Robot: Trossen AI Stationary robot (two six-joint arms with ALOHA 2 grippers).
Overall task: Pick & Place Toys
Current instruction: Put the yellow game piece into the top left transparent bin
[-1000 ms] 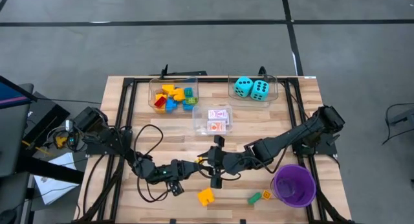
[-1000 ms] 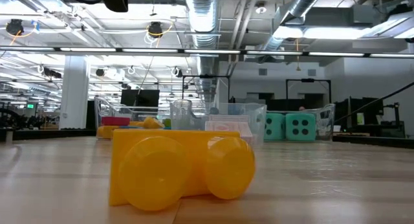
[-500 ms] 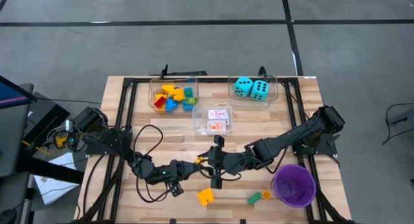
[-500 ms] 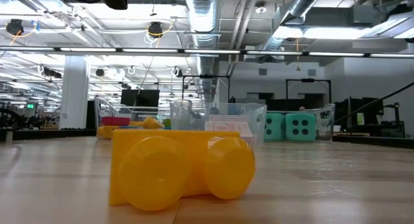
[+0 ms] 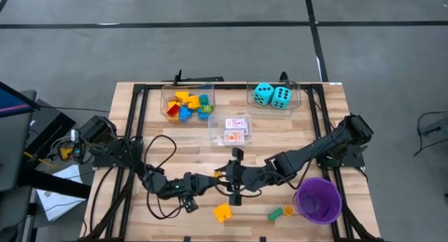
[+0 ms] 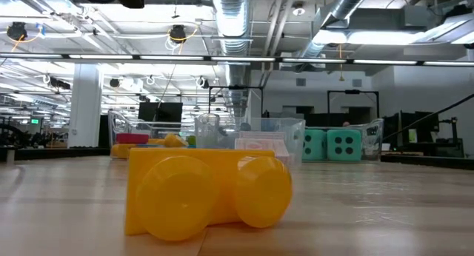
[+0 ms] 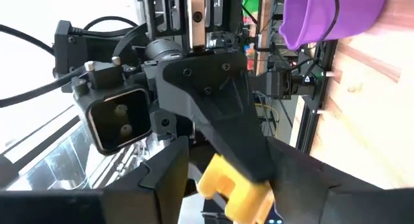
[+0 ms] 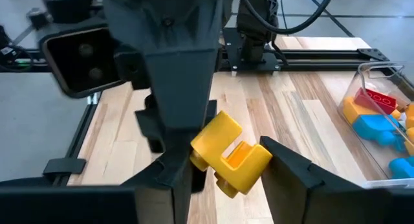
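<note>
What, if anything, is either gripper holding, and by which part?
The right gripper holds a yellow brick, its fingers pressed on two opposite sides. The left gripper meets it at the same brick; whether it grips too cannot be told.

Bright, even overhead light; ceiling strip lights [image 6: 185,58] glare across the low view's top. The near yellow brick [image 6: 204,191] looks soft, wrist views blur close up.

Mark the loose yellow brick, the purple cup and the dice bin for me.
yellow brick [image 5: 222,212], high view, top face.
purple cup [image 5: 335,207], high view, right rim.
dice bin [image 5: 297,92], high view, right wall.
</note>
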